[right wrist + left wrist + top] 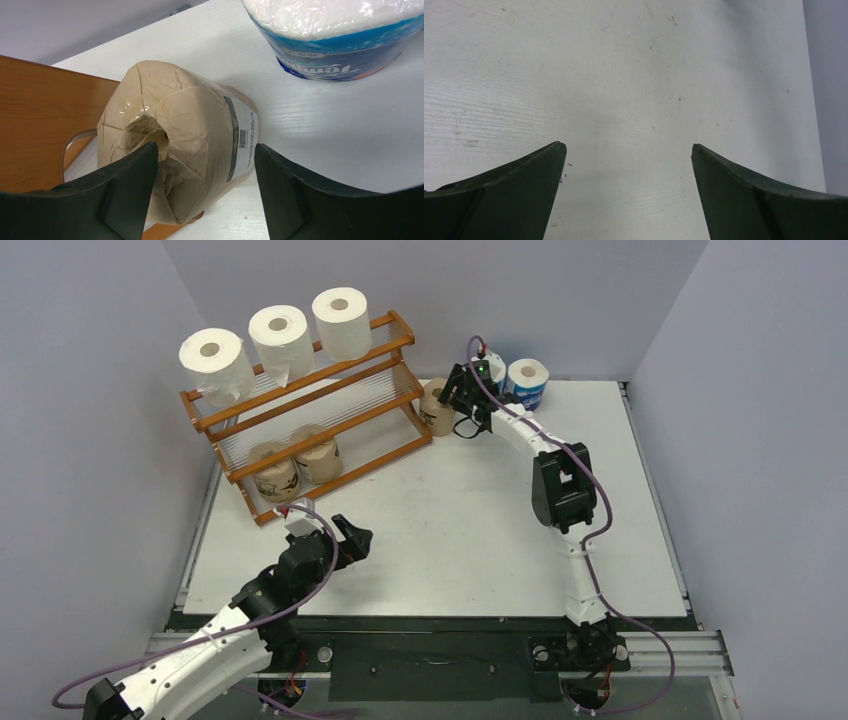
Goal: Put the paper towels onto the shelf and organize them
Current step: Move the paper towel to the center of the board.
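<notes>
Near, the left fingers (509, 200) hang wide open over the desk (450, 530). At 12 o'clock, the right fingers (120, 200) sit around the brown roll (200, 125), at 3 o'clock of the shelf (370, 466). I cannot tell if they squeeze it. Squeeze softly, then lift.

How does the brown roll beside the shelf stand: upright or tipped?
Upright. The brown roll stands on one flat end, its core opening facing up.

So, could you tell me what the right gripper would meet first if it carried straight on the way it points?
The brown-wrapped roll beside the shelf: it sits between the open fingers of the right gripper, so contact looks near, though depth is unclear.
</notes>
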Controlling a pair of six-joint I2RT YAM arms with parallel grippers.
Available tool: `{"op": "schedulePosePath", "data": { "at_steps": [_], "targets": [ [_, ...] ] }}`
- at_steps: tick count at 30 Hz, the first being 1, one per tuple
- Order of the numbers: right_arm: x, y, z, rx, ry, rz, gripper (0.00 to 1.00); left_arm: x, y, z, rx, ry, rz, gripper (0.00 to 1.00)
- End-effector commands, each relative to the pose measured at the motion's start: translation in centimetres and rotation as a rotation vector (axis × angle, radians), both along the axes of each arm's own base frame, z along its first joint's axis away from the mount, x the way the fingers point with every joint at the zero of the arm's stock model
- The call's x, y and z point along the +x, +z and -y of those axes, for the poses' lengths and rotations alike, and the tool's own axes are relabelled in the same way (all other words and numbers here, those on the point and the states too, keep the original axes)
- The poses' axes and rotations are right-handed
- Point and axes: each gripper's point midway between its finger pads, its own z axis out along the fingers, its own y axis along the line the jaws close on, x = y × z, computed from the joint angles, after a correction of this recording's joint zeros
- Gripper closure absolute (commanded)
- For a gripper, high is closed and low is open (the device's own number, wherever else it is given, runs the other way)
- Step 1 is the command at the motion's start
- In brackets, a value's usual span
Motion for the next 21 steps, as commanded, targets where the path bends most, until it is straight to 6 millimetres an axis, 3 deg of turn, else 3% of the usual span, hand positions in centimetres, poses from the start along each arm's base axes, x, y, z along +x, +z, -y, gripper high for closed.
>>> {"op": "schedulePosePath", "data": {
  "at_steps": [1,15,21],
  "targets": [
    [0.9,1.3,-0.1,0.017,-0.001,0.027,0.35,0.6,0.8,0.1,-0.012,0.011,0.035,0.04],
    [1.3,-1.6,0.0,0.028,-0.003,-0.026,0.48,0.6,0.3,0.0,-0.003,0.018,0.022,0.04],
    [1.7,-1.8,-0.3,0.067,0.008,-0.020,0.49,0.7,0.1,-0.1,0.002,0.023,0.020,0.04]
  ]
}}
